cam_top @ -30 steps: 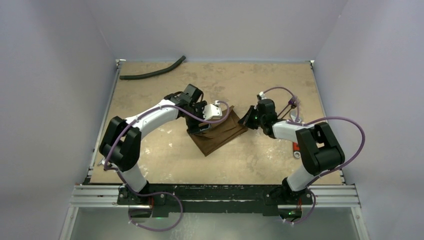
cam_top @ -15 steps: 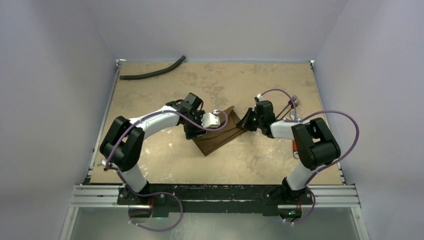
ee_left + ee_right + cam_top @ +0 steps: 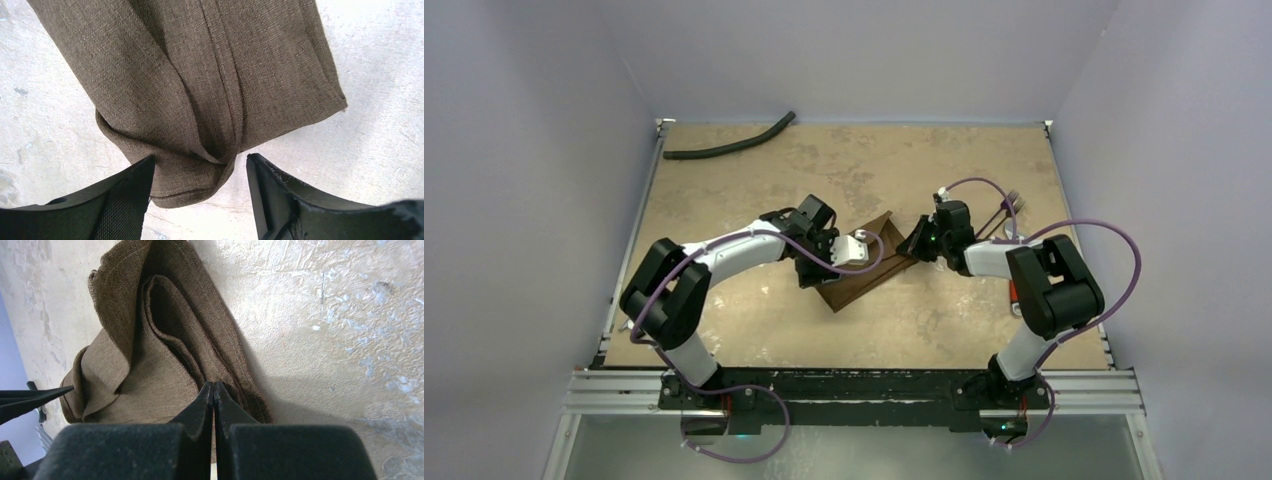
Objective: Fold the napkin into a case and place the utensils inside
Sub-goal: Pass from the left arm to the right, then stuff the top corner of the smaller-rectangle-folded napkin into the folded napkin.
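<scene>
Straddling napkin [image 3: 200, 85] (bunched end), left gripper [image 3: 200, 160]

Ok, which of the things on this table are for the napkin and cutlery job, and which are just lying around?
For the job:
- napkin
- utensils

Just lying about:
- black hose at the far left
- red object near the right edge, partly hidden, can't tell what it is

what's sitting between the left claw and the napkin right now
Nothing visible does. In the left wrist view the left claw is open, with one finger on either side of the bunched end of the napkin. Only the table shows around the cloth there.
</scene>
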Robot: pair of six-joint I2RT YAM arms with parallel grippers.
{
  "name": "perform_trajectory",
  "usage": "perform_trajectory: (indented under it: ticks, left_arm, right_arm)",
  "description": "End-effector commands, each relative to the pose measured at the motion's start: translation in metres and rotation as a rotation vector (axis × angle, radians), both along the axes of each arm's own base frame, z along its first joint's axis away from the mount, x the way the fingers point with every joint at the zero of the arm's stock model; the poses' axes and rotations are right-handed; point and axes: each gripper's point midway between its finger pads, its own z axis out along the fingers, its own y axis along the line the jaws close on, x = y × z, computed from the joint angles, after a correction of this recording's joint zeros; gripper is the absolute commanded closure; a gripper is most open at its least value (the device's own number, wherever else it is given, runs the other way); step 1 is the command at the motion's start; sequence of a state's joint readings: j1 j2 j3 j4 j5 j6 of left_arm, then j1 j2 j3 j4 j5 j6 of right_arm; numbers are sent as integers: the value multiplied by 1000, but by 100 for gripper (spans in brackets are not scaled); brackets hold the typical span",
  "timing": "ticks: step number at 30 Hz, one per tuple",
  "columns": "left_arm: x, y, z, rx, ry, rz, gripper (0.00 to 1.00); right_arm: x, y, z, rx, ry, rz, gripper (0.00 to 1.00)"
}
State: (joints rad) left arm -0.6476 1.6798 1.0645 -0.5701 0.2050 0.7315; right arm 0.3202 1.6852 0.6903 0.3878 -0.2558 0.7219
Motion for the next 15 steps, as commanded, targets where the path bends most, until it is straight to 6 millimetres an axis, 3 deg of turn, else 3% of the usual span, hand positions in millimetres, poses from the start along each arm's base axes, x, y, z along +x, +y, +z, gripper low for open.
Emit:
perform_trajectory:
  ticks: [1, 6, 15]
  left_arm:
    - [1, -7, 11, -33, -28, 26, 33]
    - [19, 1, 4, 28, -110, 32, 37]
    - [20, 11, -2, 80, -144, 18, 76]
  right_arm:
    - [5, 1, 1, 5, -18, -3, 100]
    - [2, -1, 2, 6, -15, -5, 100]
    - [2, -3, 8, 12, -25, -5, 100]
